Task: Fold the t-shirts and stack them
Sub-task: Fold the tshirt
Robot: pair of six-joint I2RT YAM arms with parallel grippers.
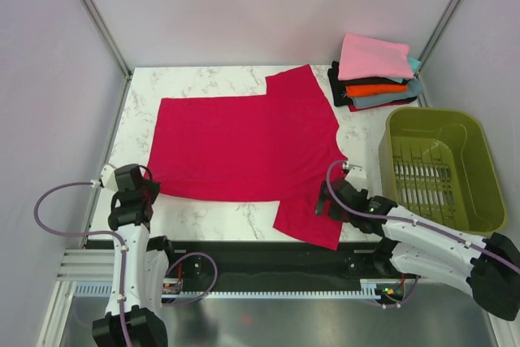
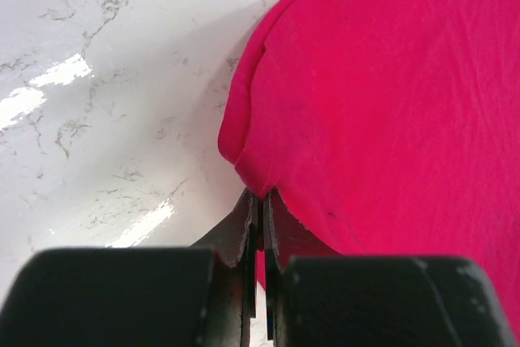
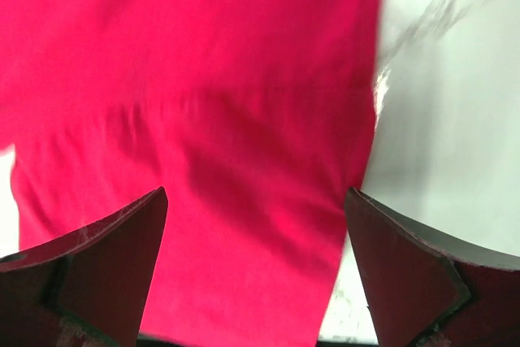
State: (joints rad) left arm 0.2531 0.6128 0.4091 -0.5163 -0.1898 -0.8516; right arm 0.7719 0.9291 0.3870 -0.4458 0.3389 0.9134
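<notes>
While the left gripper pinches the crimson t-shirt's corner, the right gripper gapes.
Near sleeve lies directly beneath it.

Left gripper at bottom centre, black fingers pressed together with only a thin slit between them, pinching the corner of the red t-shirt. A sliver of red cloth shows in the slit below the tips. Shirt fills the right half and the top right and lies mostly flat with faint creases. Its folded hem runs along the left edge and curves down into the pinched corner, which is bunched and slightly raised. White marble table with grey veins covers the left side, with bright glare patches and a soft shadow beside the shirt edge.
</notes>
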